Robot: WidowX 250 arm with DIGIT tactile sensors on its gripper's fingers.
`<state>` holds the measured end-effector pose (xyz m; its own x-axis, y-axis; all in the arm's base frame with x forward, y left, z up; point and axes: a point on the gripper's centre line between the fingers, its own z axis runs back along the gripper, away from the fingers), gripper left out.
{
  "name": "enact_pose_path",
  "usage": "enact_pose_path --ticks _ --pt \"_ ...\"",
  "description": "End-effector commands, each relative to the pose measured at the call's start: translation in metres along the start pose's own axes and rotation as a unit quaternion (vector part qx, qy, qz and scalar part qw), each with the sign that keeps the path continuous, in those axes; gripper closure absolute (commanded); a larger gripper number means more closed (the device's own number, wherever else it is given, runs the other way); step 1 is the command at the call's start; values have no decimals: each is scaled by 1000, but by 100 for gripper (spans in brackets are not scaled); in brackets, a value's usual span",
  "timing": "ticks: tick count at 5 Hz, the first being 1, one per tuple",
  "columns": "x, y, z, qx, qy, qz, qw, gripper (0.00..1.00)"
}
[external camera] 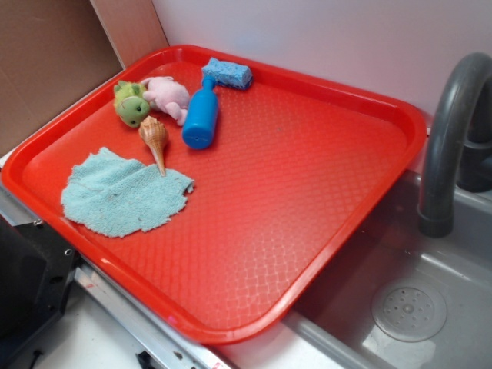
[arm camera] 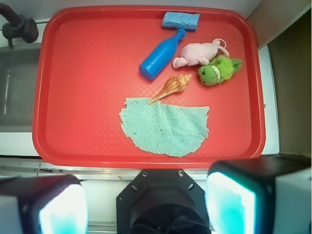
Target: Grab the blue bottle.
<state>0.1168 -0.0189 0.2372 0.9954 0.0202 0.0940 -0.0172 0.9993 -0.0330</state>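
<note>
Red tray (arm camera: 87, 136) holds blue bottle (arm camera: 160, 55) beside sponge (arm camera: 180, 20); tool (arm camera: 146, 207) spread wide

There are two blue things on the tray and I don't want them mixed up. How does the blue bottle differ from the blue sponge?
The blue bottle is a smooth, glossy cylinder with a narrow neck; the blue sponge is a flat, porous rectangular block. The bottle is a deeper, brighter blue, the sponge paler. The bottle lies on its side beside the pink plush toy, while the sponge sits at the tray's far rim. The bottle's neck points toward the sponge. Both are blue and rest on the red tray.
</note>
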Motion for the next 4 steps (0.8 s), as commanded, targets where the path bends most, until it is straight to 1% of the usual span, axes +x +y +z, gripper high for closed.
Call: enact_pose_path --ticks 1,2,3,4 --pt "0 0 0 0 0 0 1000 0" --pt "12 4 -11 -7 -27 125 992 0" --pt "30 4 -35 -2 -47 246 968 0" --pt "60 14 -69 36 -71 360 929 0"
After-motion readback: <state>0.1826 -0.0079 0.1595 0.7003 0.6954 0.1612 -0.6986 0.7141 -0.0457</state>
